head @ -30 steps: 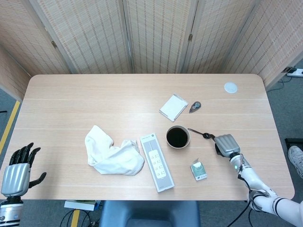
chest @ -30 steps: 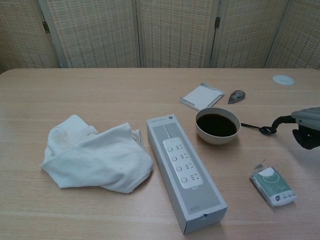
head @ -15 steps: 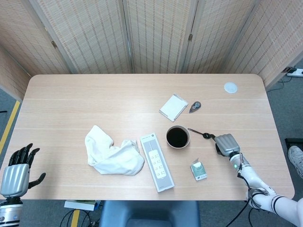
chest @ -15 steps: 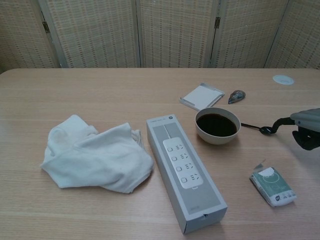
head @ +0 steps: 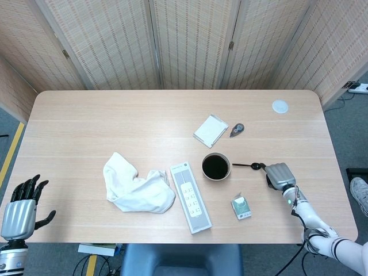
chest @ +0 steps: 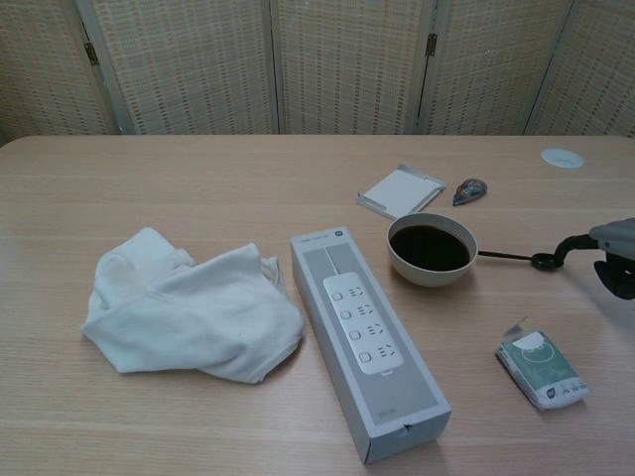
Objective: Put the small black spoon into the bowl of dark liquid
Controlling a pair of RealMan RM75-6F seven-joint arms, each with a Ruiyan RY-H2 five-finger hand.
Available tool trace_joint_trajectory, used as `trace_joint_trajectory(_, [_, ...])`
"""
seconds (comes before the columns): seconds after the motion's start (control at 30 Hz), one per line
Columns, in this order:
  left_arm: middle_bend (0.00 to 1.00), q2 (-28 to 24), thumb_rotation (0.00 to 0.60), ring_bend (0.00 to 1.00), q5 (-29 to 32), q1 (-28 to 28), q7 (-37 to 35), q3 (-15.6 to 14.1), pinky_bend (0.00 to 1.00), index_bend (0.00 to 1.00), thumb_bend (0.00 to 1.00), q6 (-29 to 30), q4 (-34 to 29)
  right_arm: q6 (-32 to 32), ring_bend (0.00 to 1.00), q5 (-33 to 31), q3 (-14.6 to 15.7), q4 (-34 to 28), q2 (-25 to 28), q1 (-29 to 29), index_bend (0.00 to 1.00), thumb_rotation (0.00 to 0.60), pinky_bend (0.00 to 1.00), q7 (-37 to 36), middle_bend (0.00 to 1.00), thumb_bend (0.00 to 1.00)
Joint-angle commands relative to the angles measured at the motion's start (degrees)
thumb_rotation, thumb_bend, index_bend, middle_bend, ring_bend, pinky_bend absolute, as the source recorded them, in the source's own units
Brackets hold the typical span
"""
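Small black plastic spoon [head: 246, 166] pressed at its far end by a fingertip of the grey right hand [head: 279, 174], slender stem reaching toward 9 o'clock, tip just beside the rim of the white ceramic bowl of dark liquid [head: 216, 167]. Lying flat on the table, probably being dragged away from the bowl. Other fingers' curl unclear. Chest view [chest: 508, 257] confirms spoon outside bowl [chest: 432, 249]. Head view alone shows black left hand [head: 23, 202], fingers spread, empty, off the table's 8 o'clock corner.

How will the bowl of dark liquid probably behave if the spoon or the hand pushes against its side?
The bowl looks small and rounded, so it would probably slide on the smooth table rather than tip. The dark liquid stands close to the rim, so even a light push may spill it. The spoon already points at its side, touched by the right hand.
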State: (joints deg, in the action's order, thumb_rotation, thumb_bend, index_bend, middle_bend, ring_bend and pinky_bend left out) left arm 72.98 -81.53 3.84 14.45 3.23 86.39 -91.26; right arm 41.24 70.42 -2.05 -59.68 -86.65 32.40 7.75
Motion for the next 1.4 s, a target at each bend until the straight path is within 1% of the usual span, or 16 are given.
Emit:
trace_joint_trajectory(0.03, [0.08, -0.04, 0.600, 0.11, 0.02, -0.01, 0.02, 0.02, 0.14, 0.19, 0.25, 0.02, -0.04, -0.07, 1.00, -0.19, -0.09, 0.36, 0.06, -0.04, 0.23, 0.600, 1.00, 0.09, 1.00, 0.84])
trace_joint_trajectory(0.33, [0.08, -0.23, 0.600, 0.11, 0.02, -0.02, 0.26, 0.09, 0.14, 0.19, 0.25, 0.08, -0.29, 1.10, 1.00, 0.11, -0.37, 2.23, -0.39, -0.30, 0.23, 0.600, 1.00, 0.61, 1.00, 0.84])
trace_joint_trajectory(0.6, [0.08, -0.37, 0.600, 0.11, -0.26, 0.02, 0.51, 0.09, 0.14, 0.19, 0.25, 0.24, -0.74, 3.18, 1.00, 2.79, -0.23, -1.04, 0.44, -0.52, 0.23, 0.600, 1.00, -1.55, 1.00, 0.83])
trace_joint_trajectory(0.67, [0.08, -0.44, 0.600, 0.11, -0.26, -0.04, 0.58, 0.10, 0.14, 0.19, 0.25, 0.35, -0.82, 3.87, 1.00, 3.70, -0.13, -2.19, 0.62, -0.48, 0.23, 0.600, 1.00, -1.89, 1.00, 0.80])
trace_joint_trajectory(0.73, [0.08, -0.51, 0.600, 0.11, -0.30, -0.13, 0.53, 0.12, 0.14, 0.19, 0.25, 0.53, -0.91, 4.76, 1.00, 4.52, -0.11, -3.53, 0.99, -0.52, 0.23, 0.600, 1.00, -2.17, 1.00, 0.76])
trace_joint_trajectory(0.8, [0.08, -0.55, 0.600, 0.11, -0.37, -0.22, 0.46, 0.11, 0.14, 0.19, 0.25, 0.70, -0.94, 6.41, 1.00, 5.27, -0.30, -5.06, 1.53, -0.76, 0.23, 0.600, 1.00, -2.19, 0.99, 0.66])
trace_joint_trajectory(0.83, [0.08, -0.55, 0.600, 0.11, -0.42, -0.24, 0.41, 0.07, 0.14, 0.19, 0.25, 0.72, -0.94, 7.18, 1.00, 5.42, -0.46, -5.60, 1.74, -0.93, 0.23, 0.600, 1.00, -2.09, 0.99, 0.59])
trace_joint_trajectory(0.93, [0.08, -0.50, 0.600, 0.11, -0.58, -0.33, 0.26, -0.08, 0.14, 0.19, 0.25, 0.77, -0.90, 9.99, 1.00, 5.25, -1.32, -7.47, 2.31, -1.69, 0.26, 0.600, 1.00, -1.32, 0.96, 0.31])
trace_joint_trajectory(0.97, [0.08, -0.47, 0.600, 0.11, -0.62, -0.37, 0.20, -0.10, 0.14, 0.19, 0.25, 0.82, -0.90, 11.06, 1.00, 5.27, -1.60, -8.11, 2.47, -1.99, 0.28, 0.600, 1.00, -1.16, 0.94, 0.23])
trace_joint_trajectory(1.03, [0.08, -0.45, 0.600, 0.11, -0.75, -0.45, 0.03, -0.11, 0.14, 0.19, 0.25, 1.03, -0.87, 13.59, 0.97, 5.45, -2.20, -9.67, 2.97, -2.76, 0.29, 0.600, 1.00, -1.02, 0.90, 0.15])
trace_joint_trajectory(1.1, [0.08, -0.48, 0.600, 0.11, -0.91, -0.54, -0.11, -0.15, 0.14, 0.19, 0.25, 1.21, -0.84, 16.05, 0.90, 5.66, -2.84, -11.14, 3.51, -3.56, 0.31, 0.600, 0.97, -1.45, 0.85, 0.09])
trace_joint_trajectory(1.13, [0.08, -0.49, 0.600, 0.11, -0.97, -0.57, -0.17, -0.15, 0.14, 0.19, 0.25, 1.26, -0.83, 16.95, 0.88, 5.69, -3.10, -11.65, 3.75, -3.89, 0.31, 0.600, 0.96, -1.75, 0.84, 0.08])
trace_joint_trajectory(1.23, [0.08, -0.47, 0.600, 0.11, -1.19, -0.64, -0.38, -0.22, 0.14, 0.19, 0.25, 1.40, -0.86, 19.06, 0.80, 5.33, -3.93, -13.26, 4.48, -4.86, 0.33, 0.600, 0.87, -2.86, 0.78, 0.02])
trace_joint_trajectory(1.33, [0.08, -0.43, 0.600, 0.11, -1.41, -0.68, -0.48, -0.27, 0.14, 0.19, 0.25, 1.51, -0.90, 19.18, 0.71, 4.47, -4.22, -14.88, 5.45, -5.46, 0.33, 0.600, 0.77, -3.59, 0.70, 0.00])
trace_joint_trajectory(1.4, [0.08, -0.44, 0.600, 0.11, -1.56, -0.73, -0.50, -0.31, 0.14, 0.19, 0.25, 1.63, -0.96, 18.80, 0.62, 3.57, -4.23, -16.27, 6.21, -5.76, 0.33, 0.600, 0.65, -3.06, 0.61, 0.00])
